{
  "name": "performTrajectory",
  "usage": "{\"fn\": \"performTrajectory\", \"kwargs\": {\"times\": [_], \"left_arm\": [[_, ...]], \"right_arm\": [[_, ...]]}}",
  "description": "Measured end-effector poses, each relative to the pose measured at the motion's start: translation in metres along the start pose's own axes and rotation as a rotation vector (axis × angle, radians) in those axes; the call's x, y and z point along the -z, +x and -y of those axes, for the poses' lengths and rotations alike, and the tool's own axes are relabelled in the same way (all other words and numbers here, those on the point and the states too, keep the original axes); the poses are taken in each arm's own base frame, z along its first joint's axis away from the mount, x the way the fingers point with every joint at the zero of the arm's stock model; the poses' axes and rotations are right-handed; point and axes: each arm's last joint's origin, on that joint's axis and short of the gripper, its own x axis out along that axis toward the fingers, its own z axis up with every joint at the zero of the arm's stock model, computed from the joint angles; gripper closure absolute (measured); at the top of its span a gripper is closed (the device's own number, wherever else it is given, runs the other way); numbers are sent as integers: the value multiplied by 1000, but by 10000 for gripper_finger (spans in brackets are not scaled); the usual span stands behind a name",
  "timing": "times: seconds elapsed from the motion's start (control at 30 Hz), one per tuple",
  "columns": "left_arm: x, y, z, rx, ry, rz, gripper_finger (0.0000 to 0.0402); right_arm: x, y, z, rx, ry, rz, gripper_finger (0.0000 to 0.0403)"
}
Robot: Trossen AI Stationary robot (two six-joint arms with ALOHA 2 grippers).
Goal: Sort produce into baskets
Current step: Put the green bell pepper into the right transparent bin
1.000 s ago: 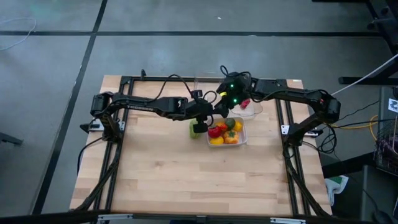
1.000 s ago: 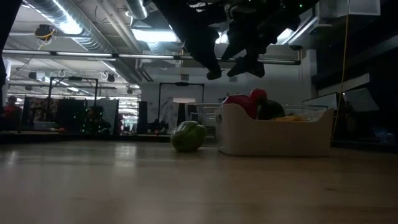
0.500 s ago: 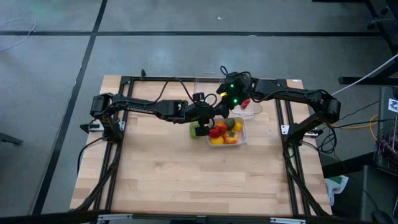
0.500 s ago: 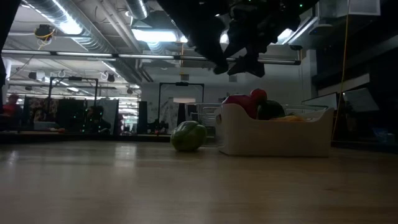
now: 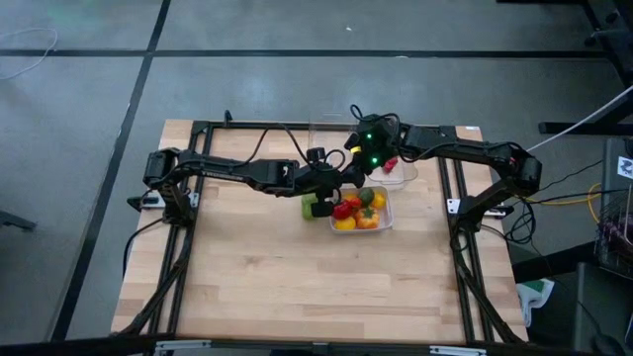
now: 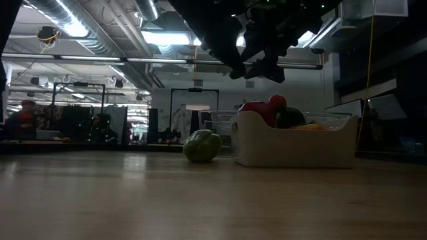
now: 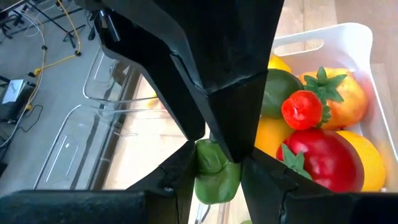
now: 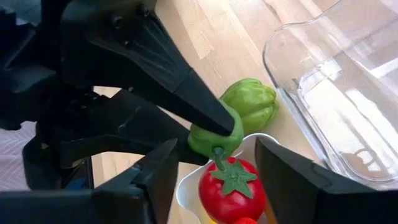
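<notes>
The left end effector (image 7: 214, 163) is clamped on a small green pepper (image 7: 214, 171), holding it in the air at the edge of the white tub (image 7: 348, 37), between that tub and the clear tubs (image 7: 112, 81). In the right wrist view the same pepper (image 8: 214, 134) sits pinched between the left arm's dark fingers, above a red tomato (image 8: 231, 190) at the tub's corner.

The right end effector (image 8: 217, 180) hangs close by over the white tub (image 5: 384, 222), its fingers spread apart around the stem end of the green pepper, not yet closed on it.

The white tub holds red, yellow, orange and green pieces, among them a large red one (image 7: 323, 163) and a small strawberry-like one (image 7: 301, 109). A larger ribbed green piece (image 8: 252, 102) lies on the wooden surface (image 5: 297, 277), just beside the white tub and against a clear tub (image 8: 336, 93). In the low view it (image 6: 202, 146) rests left of the white tub (image 6: 293, 143).
</notes>
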Motion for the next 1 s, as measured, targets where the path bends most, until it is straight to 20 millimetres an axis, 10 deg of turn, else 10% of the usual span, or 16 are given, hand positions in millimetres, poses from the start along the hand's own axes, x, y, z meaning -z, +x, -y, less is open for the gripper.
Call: {"fn": "performTrajectory", "kwargs": {"times": [0.8,1.0], "left_arm": [[2,0,0,3,31,-16,290],[2,0,0,3,40,-16,290]], "right_arm": [[0,0,0,-14,0,-6,392],[0,0,0,-14,-3,-4,390]]}}
